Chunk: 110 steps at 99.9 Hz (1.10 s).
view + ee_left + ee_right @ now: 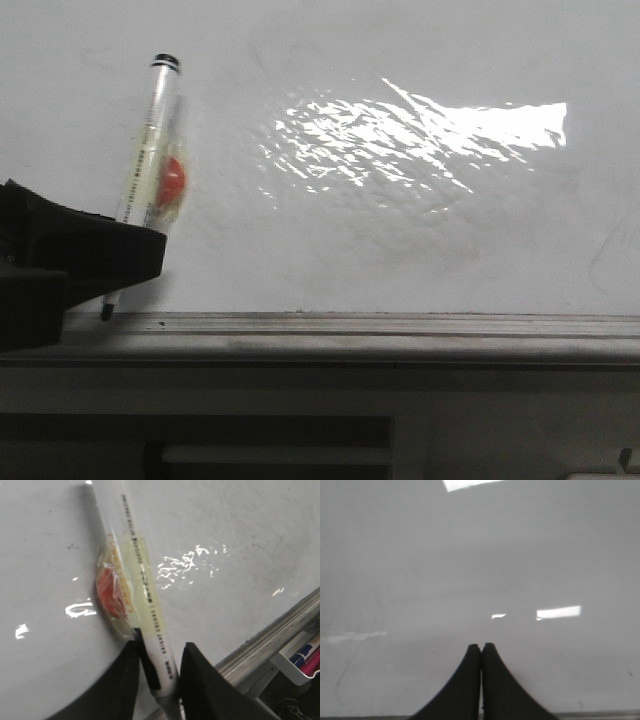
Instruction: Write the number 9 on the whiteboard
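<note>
The whiteboard [400, 230] fills the front view, glossy white with faint smudges. No number 9 or other marker stroke shows on it. My left gripper [135, 245] is at the lower left, shut on a white marker [150, 140] with a red blob taped to its side [172, 180]. The marker's dark tip [106, 314] points down beside the rail. In the left wrist view the jaws [161, 652] clamp the marker barrel [145, 595] over the board [240, 525]. My right gripper [481, 647] is shut and empty over bare board [480, 555]. It is out of the front view.
A grey metal edge rail [400, 325] runs along the board's near edge. A bright wrinkled glare patch [420, 135] lies at the upper middle. A tray with blue and pink markers [306, 659] sits beyond the rail [270, 640] in the left wrist view.
</note>
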Tool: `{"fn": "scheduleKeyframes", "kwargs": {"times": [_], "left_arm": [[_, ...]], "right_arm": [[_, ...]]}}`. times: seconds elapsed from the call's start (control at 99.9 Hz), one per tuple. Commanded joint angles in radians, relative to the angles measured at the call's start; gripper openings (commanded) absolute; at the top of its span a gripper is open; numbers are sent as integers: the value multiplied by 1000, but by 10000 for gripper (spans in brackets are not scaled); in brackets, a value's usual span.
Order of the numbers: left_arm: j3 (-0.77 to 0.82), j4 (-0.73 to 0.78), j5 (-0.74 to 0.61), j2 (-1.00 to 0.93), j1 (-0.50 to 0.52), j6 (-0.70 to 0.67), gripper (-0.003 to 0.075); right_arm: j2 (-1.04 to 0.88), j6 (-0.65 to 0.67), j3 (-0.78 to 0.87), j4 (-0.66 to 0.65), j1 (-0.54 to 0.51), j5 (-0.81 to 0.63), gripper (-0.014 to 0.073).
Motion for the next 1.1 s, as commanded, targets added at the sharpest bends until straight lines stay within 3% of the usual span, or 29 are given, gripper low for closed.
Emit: {"fn": "scheduleKeyframes", "kwargs": {"times": [0.0, 0.02, 0.2, 0.39, 0.46, 0.58, 0.67, 1.011, 1.091], "left_arm": [[-26, -19, -61, -4, -5, -14, 4], [-26, -19, -63, -4, -5, -14, -22], [-26, 8, -63, -9, -11, -14, -20], [-28, 306, -67, -40, -20, -14, -20], [-28, 402, -77, -47, -20, -14, -20], [-28, 512, -124, -50, -20, -9, -20], [-28, 602, -152, -50, -20, -2, -20], [-28, 682, -195, -50, -20, 8, -20], [-28, 682, -195, -50, -20, 8, -20]], "right_arm": [[18, 0, -34, 3, 92, -61, -62], [21, 0, -34, 3, 127, -61, -62], [88, -48, -64, 3, 430, -20, -62], [269, -174, -162, 3, 668, -38, -41], [343, -187, -217, 3, 747, -49, 55], [469, -187, -325, 3, 865, -49, 318], [533, -187, -391, 3, 903, -49, 399], [670, -184, -504, 50, 907, -16, 395], [702, -184, -504, 62, 915, -18, 349]]}}
